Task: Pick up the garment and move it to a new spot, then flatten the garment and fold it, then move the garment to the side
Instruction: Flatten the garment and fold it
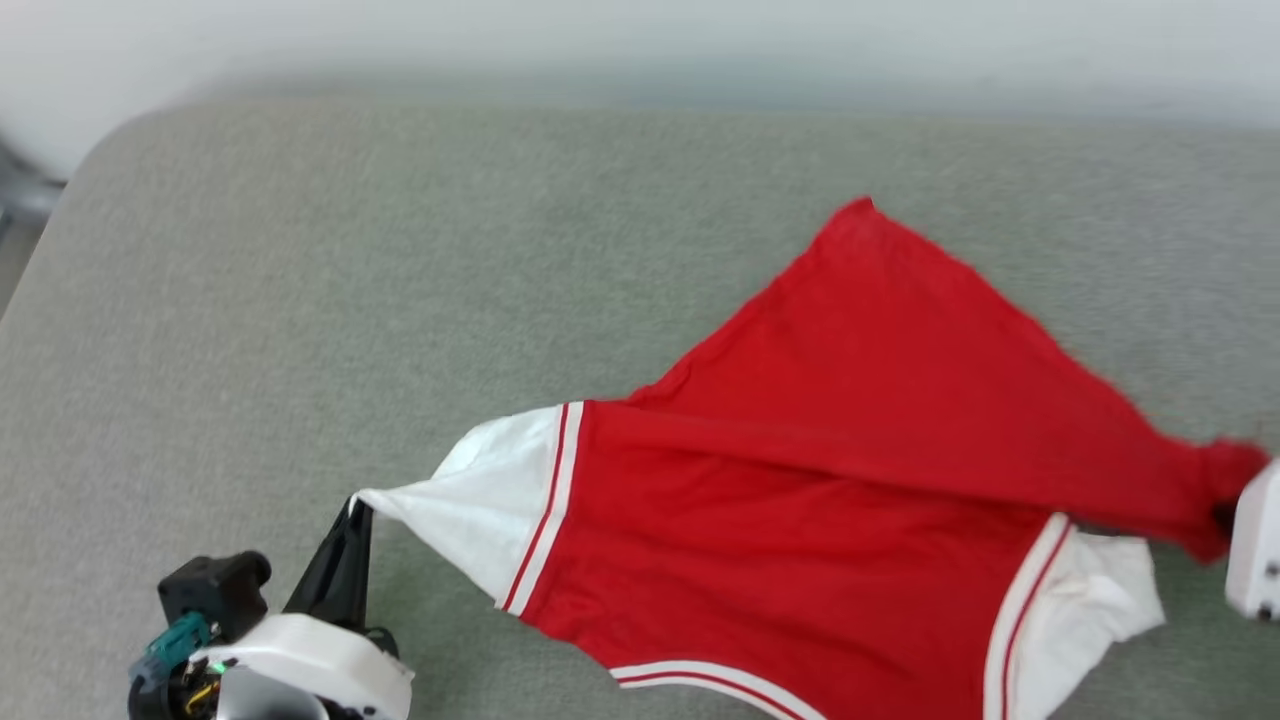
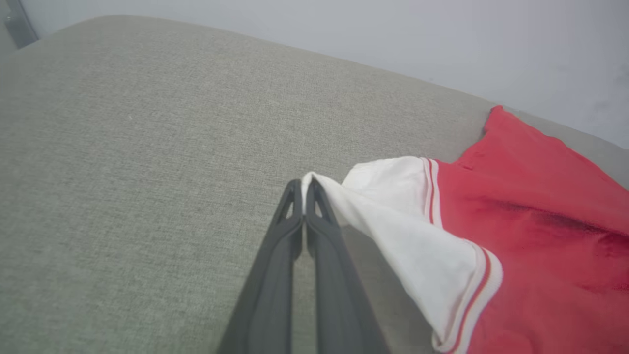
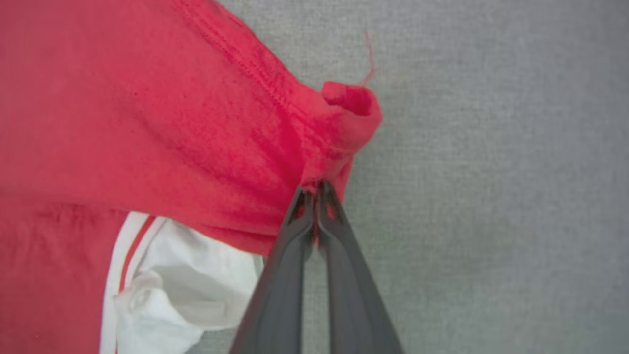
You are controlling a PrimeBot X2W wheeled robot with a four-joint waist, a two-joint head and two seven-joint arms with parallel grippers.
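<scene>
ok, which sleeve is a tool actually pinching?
The stretched sleeve, pinched at its tip by the left tool. The crumpled sleeve lies free; the right tool grips red cloth.

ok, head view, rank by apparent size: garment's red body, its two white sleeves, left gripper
1. garment, red body
2. left-side sleeve and right-side sleeve: look alike, unranked
3. left gripper, smallest though nearest camera

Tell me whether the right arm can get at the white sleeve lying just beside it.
Probably not yet: the white sleeve lies close, but the right end effector is shut on a bunched red corner of the jersey, whose fold overlaps the sleeve.
</scene>
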